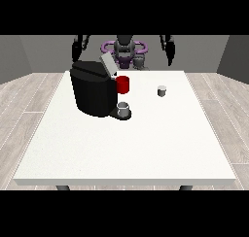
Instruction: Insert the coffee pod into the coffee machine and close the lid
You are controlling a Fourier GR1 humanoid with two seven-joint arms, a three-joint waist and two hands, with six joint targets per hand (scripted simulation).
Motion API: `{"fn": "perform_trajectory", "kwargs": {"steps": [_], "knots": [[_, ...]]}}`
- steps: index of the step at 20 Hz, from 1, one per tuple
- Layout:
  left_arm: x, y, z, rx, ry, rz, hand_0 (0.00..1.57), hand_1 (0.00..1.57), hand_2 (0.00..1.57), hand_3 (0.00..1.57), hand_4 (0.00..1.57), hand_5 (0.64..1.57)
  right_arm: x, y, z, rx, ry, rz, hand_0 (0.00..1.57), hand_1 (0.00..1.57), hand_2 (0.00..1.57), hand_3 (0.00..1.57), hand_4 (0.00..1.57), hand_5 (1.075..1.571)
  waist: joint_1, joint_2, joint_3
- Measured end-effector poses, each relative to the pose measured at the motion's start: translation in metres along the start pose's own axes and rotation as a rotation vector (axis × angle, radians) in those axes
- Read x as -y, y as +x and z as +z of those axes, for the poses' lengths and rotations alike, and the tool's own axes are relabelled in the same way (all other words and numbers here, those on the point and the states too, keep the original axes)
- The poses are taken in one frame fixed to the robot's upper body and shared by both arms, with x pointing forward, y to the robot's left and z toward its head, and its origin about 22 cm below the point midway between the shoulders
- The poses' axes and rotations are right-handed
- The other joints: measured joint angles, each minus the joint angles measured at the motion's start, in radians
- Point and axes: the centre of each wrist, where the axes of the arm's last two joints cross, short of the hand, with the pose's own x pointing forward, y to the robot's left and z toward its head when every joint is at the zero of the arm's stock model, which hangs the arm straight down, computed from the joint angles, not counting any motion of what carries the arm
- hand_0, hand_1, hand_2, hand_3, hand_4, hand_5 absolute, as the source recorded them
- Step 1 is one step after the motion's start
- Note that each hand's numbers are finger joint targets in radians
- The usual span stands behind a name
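Coffee pod (162, 90) sits near the table's (121, 148) far edge, apart from the open-lidded coffee machine (92, 93); whether either raised hand is spread, I cannot tell.

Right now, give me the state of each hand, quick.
Hand at the view's left: raised off the table, holding nothing; fingers cannot be told.
Hand at the view's right: the same.

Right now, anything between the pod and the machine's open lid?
Nothing visible on the table between the coffee pod and the coffee machine. The red pod holder is fixed to the machine on the pod's side, below the raised lid. Both hands are raised at the far edge, apart from everything.
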Motion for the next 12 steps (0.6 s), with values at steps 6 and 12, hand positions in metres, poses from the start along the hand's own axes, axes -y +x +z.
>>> {"fn": "perform_trajectory", "kwargs": {"steps": [6,12], "knots": [[-0.018,-0.003,0.004,0.049,-0.122,-0.168,0.0,0.0,0.0,0.0,0.0,1.571,-0.007,-0.003,-0.002,0.027,0.019,-0.026,0.0,0.0,0.0,0.0,0.0,1.571,0.005,0.003,0.0225],[-0.068,0.016,-0.022,0.033,-0.17,-0.41,0.0,0.0,0.0,0.0,0.0,1.571,-0.02,0.024,-0.017,0.15,-0.042,0.055,0.0,0.0,0.0,0.0,0.0,1.571,-0.065,0.076,0.0269]]}}
